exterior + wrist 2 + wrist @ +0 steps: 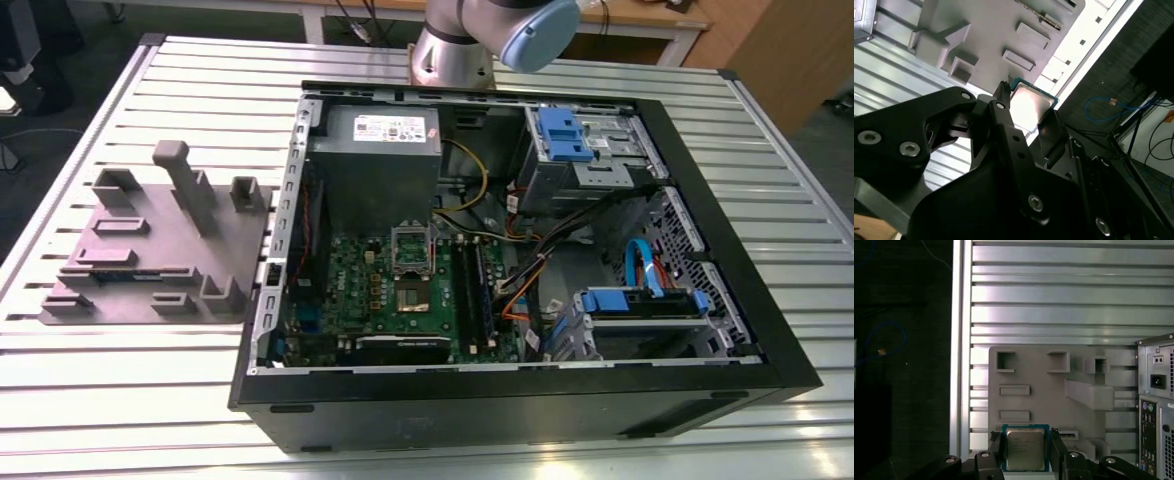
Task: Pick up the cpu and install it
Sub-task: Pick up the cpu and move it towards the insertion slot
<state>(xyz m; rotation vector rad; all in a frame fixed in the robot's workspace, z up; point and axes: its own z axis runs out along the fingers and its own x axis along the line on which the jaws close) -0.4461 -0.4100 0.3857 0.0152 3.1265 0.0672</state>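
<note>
Slatted aluminium bench carries, in the exterior view, a grey moulded tray with an open black computer case just beside it; in the second wrist view the black pincer clasps the small silver-topped square cpu over that tray, likewise in the first wrist view: seemingly picked, not installed.

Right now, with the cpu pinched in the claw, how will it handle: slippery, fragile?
The cpu looks stiff and light: a thin flat square with a metal lid. Its edges sit between the narrow fingers of the claw, so it could slip or twist if jolted. It looks thin-edged, so probably fragile.
</note>
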